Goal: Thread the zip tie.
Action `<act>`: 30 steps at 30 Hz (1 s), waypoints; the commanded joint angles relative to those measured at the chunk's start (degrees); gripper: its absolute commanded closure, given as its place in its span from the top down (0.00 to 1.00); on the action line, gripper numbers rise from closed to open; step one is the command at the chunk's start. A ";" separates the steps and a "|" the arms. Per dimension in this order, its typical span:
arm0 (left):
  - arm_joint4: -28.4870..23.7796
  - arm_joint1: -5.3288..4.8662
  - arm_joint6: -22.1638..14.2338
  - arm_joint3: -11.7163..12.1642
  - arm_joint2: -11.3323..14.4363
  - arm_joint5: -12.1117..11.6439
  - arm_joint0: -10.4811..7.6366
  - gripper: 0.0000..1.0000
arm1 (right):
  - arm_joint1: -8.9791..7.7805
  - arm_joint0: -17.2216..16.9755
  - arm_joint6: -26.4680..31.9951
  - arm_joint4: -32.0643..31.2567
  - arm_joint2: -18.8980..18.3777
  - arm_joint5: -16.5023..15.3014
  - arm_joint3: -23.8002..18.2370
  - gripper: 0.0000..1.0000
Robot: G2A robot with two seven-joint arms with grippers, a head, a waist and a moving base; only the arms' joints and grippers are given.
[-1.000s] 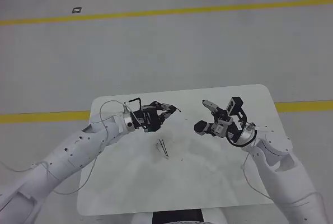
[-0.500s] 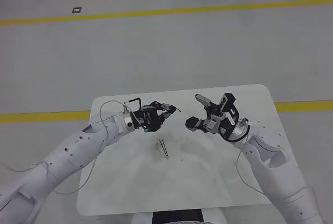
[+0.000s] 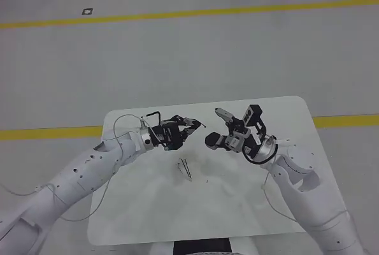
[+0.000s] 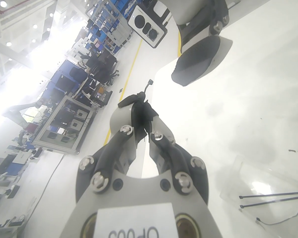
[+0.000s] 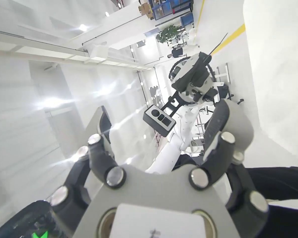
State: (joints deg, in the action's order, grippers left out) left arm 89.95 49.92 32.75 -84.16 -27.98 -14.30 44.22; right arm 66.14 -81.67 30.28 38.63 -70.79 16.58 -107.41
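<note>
Spare black zip ties (image 3: 185,169) lie close together on the white surface (image 3: 240,210), nearest the robot. Beyond them, the left claw (image 3: 188,127) is clamped tight on the zip tie (image 4: 147,89), a thin black strip whose short free end sticks out past the fingertips. Facing it, the right claw (image 3: 216,127) is spread wide, holding nothing, near that free end without touching it.

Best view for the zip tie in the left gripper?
Left wrist view: the zip tie pokes from the shut left gripper, close up. Right wrist view shows it farther off; top view, a tiny sliver.
</note>
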 commanded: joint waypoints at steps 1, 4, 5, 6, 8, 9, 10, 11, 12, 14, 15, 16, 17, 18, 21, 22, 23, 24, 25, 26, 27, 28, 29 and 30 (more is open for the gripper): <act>0.00 0.00 0.00 0.00 0.00 0.00 0.00 0.00 | 0.09 0.26 -0.34 -0.23 0.47 -0.31 0.51 0.78; 0.00 0.00 0.00 0.00 0.00 0.00 0.00 0.00 | 0.13 0.24 -0.80 -0.77 0.80 -0.48 1.01 0.46; 0.00 0.00 0.00 0.00 0.00 0.00 0.00 0.00 | 0.13 0.19 -0.92 -0.99 0.86 -0.50 1.10 0.43; 0.00 0.00 0.00 0.00 0.00 0.00 0.00 0.00 | 0.14 0.11 -1.07 -1.08 0.91 -0.55 1.18 0.42; 0.00 0.00 0.00 0.00 0.00 0.00 0.00 0.00 | 0.15 0.02 -1.29 -1.12 0.95 -0.56 1.31 0.40; 0.00 0.00 0.00 0.00 0.00 0.00 0.00 0.00 | 0.16 0.00 -1.51 -1.24 0.94 -0.56 1.35 0.37; 0.00 0.00 0.00 0.00 0.00 0.00 0.00 0.00 | 0.17 -0.02 -1.74 -1.41 0.94 -0.61 1.39 0.36; 0.00 0.00 0.00 0.00 0.00 0.00 0.00 0.00 | 0.17 -0.01 -1.85 -1.52 0.95 -0.62 1.41 0.35; 0.00 0.00 0.00 0.00 0.00 0.00 0.00 0.00 | 0.18 -0.01 -1.90 -1.60 0.97 -0.63 1.42 0.34; 0.00 0.00 0.00 0.00 0.00 0.00 0.00 0.00 | 0.18 0.02 -1.96 -1.83 0.99 -0.62 1.41 0.33; 0.00 0.00 0.00 0.00 0.00 0.00 0.00 0.00 | 0.18 0.03 -1.94 -1.93 0.99 -0.61 1.42 0.32; 0.00 0.00 0.00 0.00 0.00 0.00 0.00 0.00 | 0.17 0.03 -1.89 -2.02 1.00 -0.60 1.43 0.30; 0.00 0.00 0.00 0.00 0.00 0.00 0.00 0.00 | 0.17 0.04 -1.78 -2.19 1.03 -0.57 1.43 0.27; 0.00 0.00 0.00 0.00 0.00 0.00 0.00 0.00 | 0.16 0.05 -1.72 -2.38 1.07 -0.55 1.44 0.27; 0.00 0.00 0.00 0.00 0.00 0.00 0.00 0.00 | 0.16 0.07 -1.62 -2.55 1.15 -0.48 1.44 0.28; 0.00 0.00 0.00 0.00 0.00 0.00 0.00 0.00 | 0.17 0.08 -1.62 -2.59 1.18 -0.44 1.45 0.29; 0.00 0.00 0.00 0.00 0.00 0.00 0.00 0.00 | 0.18 0.11 -1.62 -2.64 1.23 -0.39 1.45 0.29; 0.00 0.00 0.00 0.00 0.00 0.00 0.00 0.00 | 0.18 0.14 -1.64 -2.70 1.27 -0.37 1.44 0.28; 0.00 0.00 0.00 0.00 0.00 0.00 0.00 0.00 | 0.19 0.17 -1.67 -2.78 1.31 -0.38 1.44 0.28; 0.00 0.00 0.00 0.00 0.00 0.00 0.00 0.00 | 0.20 0.19 -1.68 -2.88 1.38 -0.38 1.43 0.27; 0.00 0.00 0.00 0.00 0.00 0.00 0.00 0.00 | 0.21 0.22 -1.69 -2.95 1.42 -0.39 1.42 0.26; 0.00 0.00 0.00 0.00 0.00 0.00 0.00 0.00 | 0.21 0.24 -1.69 -3.04 1.47 -0.40 1.39 0.23; 0.00 0.00 0.00 0.00 0.00 0.00 0.00 0.00 | 0.22 0.26 -1.68 -3.11 1.52 -0.41 1.36 0.20; 0.00 0.00 0.00 0.00 0.00 0.00 0.00 0.00 | 0.23 0.27 -1.69 -3.14 1.59 -0.43 1.33 0.20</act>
State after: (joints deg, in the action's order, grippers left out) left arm 89.95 49.92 32.75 -84.16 -27.98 -14.30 44.22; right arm 66.36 -81.41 28.60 35.51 -69.25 16.17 -106.05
